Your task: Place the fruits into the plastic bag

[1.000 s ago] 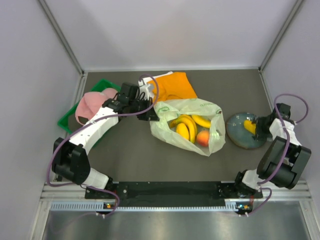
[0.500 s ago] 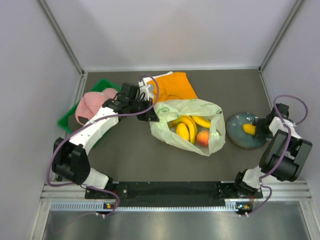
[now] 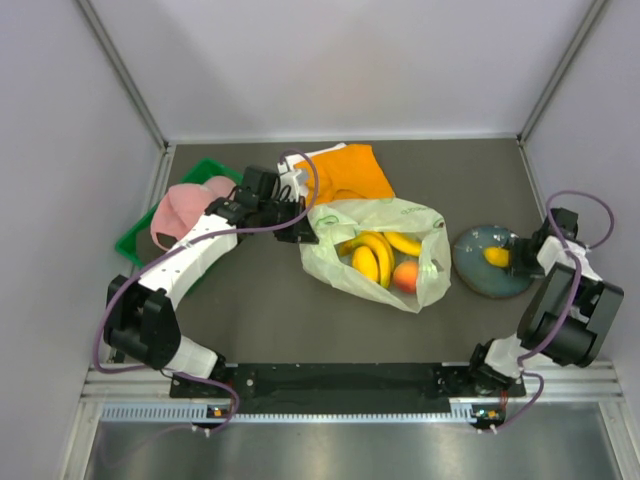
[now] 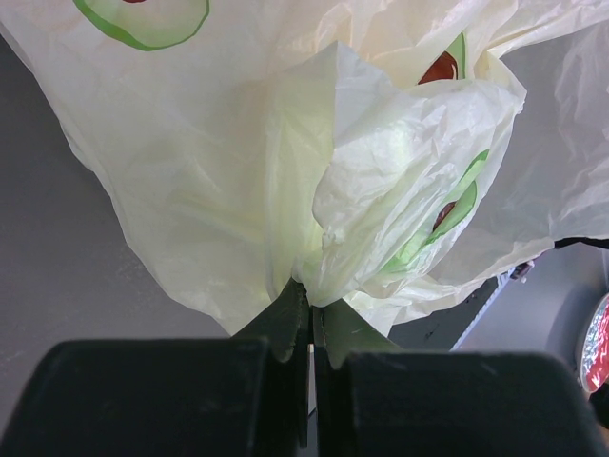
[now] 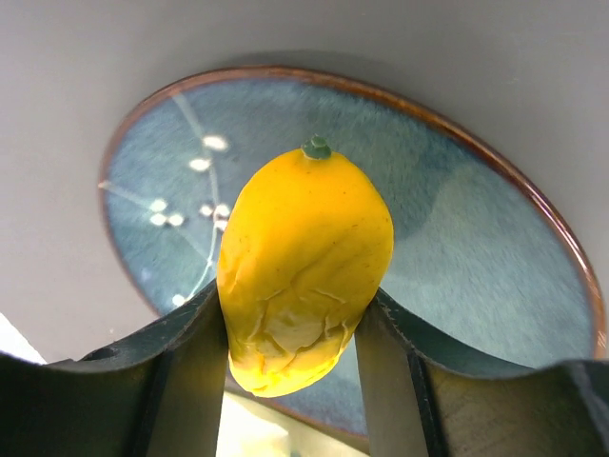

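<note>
1. Gripping a yellow fruit (image 5: 304, 267) from both sides, the right gripper (image 5: 295, 319) has its fingers pressed against the fruit's flanks over the blue-grey plate (image 5: 476, 238) at the table's (image 3: 260, 300) right.
2. That contact and the fruit's green stem nub show in the right wrist view; from above, the fruit is a small yellow spot.
3. Bananas (image 3: 372, 255) and a reddish-orange round fruit (image 3: 405, 275) lie inside the plastic bag (image 3: 370, 215) mid-table.
4. The left gripper (image 4: 312, 319) is clamped tight on the bag's left edge; its wrist view shows film bunched between the jaws.
5. An orange cloth (image 3: 350, 170) lies behind the bag, and a pink cap (image 3: 180, 210) rests on the green tray (image 3: 135, 240).
</note>
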Robot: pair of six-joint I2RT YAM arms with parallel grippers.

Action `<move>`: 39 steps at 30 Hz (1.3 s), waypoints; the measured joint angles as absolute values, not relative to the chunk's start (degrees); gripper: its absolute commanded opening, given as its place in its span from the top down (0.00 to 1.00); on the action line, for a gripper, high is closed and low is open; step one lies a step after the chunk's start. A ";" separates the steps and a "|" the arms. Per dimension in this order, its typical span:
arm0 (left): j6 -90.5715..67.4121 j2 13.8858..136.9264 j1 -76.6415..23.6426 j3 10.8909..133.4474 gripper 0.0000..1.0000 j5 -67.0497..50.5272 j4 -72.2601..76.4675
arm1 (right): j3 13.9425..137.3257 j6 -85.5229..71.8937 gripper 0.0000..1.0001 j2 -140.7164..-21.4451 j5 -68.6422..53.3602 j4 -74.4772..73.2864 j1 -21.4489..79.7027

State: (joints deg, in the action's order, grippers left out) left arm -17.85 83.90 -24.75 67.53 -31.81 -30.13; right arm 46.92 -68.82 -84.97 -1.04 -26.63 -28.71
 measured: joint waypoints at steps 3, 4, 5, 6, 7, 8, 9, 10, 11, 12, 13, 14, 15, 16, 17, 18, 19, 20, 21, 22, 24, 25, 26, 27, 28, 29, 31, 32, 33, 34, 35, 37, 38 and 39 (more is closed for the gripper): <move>-17.82 83.90 -24.80 67.53 1.00 -31.81 -30.15 | 46.81 -67.72 1.00 -81.82 0.05 -27.83 -28.71; -17.82 83.90 -24.80 67.53 1.00 -31.83 -30.15 | 46.81 -67.00 1.00 -80.03 0.64 -28.16 -28.71; -17.82 83.90 -24.80 67.53 1.00 -31.83 -30.15 | 46.81 -66.37 1.00 -78.39 1.04 -28.45 -28.71; -17.82 83.90 -24.80 67.53 1.00 -31.83 -30.17 | 46.81 -65.45 1.00 -76.51 1.48 -28.71 -28.71; -17.82 83.90 -24.80 67.53 1.00 -31.83 -30.17 | 46.81 -64.71 1.00 -74.91 1.83 -28.86 -28.71; -17.85 83.90 -24.82 67.53 1.00 -31.83 -30.20 | 46.81 -63.53 1.00 -72.90 2.17 -29.17 -28.71; -17.85 83.90 -24.82 67.53 1.00 -31.83 -30.22 | 46.81 -62.41 1.00 -71.07 2.37 -29.45 -28.69; -17.85 83.90 -24.84 67.53 1.00 -31.83 -30.20 | 46.83 -61.49 1.00 -69.71 2.46 -29.74 -28.67; -17.85 83.90 -24.86 67.53 1.00 -31.83 -30.20 | 46.85 -60.40 1.00 -68.16 2.44 -30.09 -28.62; -17.85 83.90 -24.88 67.53 1.00 -31.83 -30.22 | 46.96 -59.27 1.00 -66.74 2.31 -30.55 -28.51; -17.85 83.90 -24.91 67.53 1.00 -31.83 -30.22 | 47.07 -58.17 1.00 -65.49 2.11 -30.92 -28.03; -17.85 83.90 -24.93 67.53 1.00 -31.83 -30.24 | 47.33 -57.30 1.00 -64.45 1.96 -31.44 -27.55; -17.85 83.90 -24.97 67.53 1.00 -31.77 -30.24 | 47.77 -56.29 1.00 -63.55 1.76 -32.01 -26.79; -17.85 83.90 -25.02 67.53 1.00 -31.62 -30.24 | 48.56 -55.31 1.00 -62.67 1.67 -32.71 -25.47; -17.82 83.90 -25.02 67.53 1.00 -31.53 -30.24 | 49.43 -54.59 1.00 -62.06 1.72 -33.36 -24.05; -17.85 83.90 -25.04 67.53 1.00 -31.40 -30.24 | 50.96 -53.60 1.00 -61.47 1.56 -34.24 -22.02; -17.82 83.90 -25.04 67.53 1.00 -31.18 -30.26 | 52.60 -52.84 1.00 -61.04 1.50 -34.54 -20.05; -17.85 83.90 -25.06 67.53 1.00 -30.98 -30.26 | 54.76 -51.96 1.00 -60.51 1.72 -34.92 -17.39; -17.82 83.90 -25.06 67.55 1.00 -30.76 -30.26 | 56.29 -51.31 1.00 -60.05 1.69 -34.94 -15.62; -17.82 83.90 -25.06 67.55 1.00 -30.52 -30.26 | 58.26 -50.39 1.00 -59.48 1.67 -35.00 -13.30; -17.82 83.90 -25.08 67.61 1.00 -30.24 -30.30 | 61.34 -48.97 1.00 -58.33 1.41 -34.85 -9.63; -17.82 83.90 -25.08 67.64 1.00 -30.09 -30.30 | 62.48 -48.40 1.00 -57.76 1.26 -34.76 -8.21; -17.82 83.90 -25.08 67.68 1.00 -30.04 -30.35 | 63.22 -47.92 1.00 -57.36 1.04 -34.74 -7.05; -17.82 83.90 -25.12 67.72 1.00 -29.93 -30.39 | 64.03 -46.98 1.00 -56.90 0.73 -34.63 -5.43; -17.82 83.90 -25.12 67.75 1.00 -29.87 -30.41 | 64.40 -46.15 1.00 -56.49 0.21 -34.26 -4.47; -17.82 83.90 -25.17 67.75 1.00 -29.76 -30.44 | 64.38 -44.93 1.00 -55.81 -1.26 -33.28 -3.29; -17.82 83.90 -25.19 67.75 1.00 -29.61 -30.44 | 63.44 -42.24 1.00 -54.15 -4.73 -30.35 -2.15; -17.82 83.90 -25.23 67.75 1.00 -29.50 -30.44 | 63.22 -41.82 1.00 -53.74 -5.34 -29.87 -1.89; -17.82 83.90 -25.23 67.75 1.00 -29.47 -30.46 | 62.00 -40.38 1.00 -52.45 -7.40 -27.81 -1.61; -17.82 83.90 -25.23 67.75 1.00 -29.45 -30.44 | 60.88 -39.22 1.00 -51.16 -9.39 -26.26 -1.45; -17.82 83.90 -25.26 67.75 1.00 -29.45 -30.46 | 59.99 -38.17 1.00 -49.98 -11.29 -25.23 -1.23; -17.82 83.90 -25.30 67.75 1.00 -29.43 -30.44 | 59.51 -36.12 1.00 -48.64 -14.61 -23.92 -0.32; -17.82 83.90 -25.34 67.75 1.00 -29.43 -30.46 | 59.51 -35.00 1.00 -48.49 -16.27 -22.96 0.38; -17.82 83.90 -25.39 67.75 1.00 -29.41 -30.46 | 59.51 -34.11 1.00 -48.53 -17.50 -22.20 1.19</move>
State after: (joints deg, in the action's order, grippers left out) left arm -17.82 83.90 -25.39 67.75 -29.41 -30.46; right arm 59.51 -34.11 -48.53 -17.50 -22.20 1.19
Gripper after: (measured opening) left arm 0.013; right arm 0.489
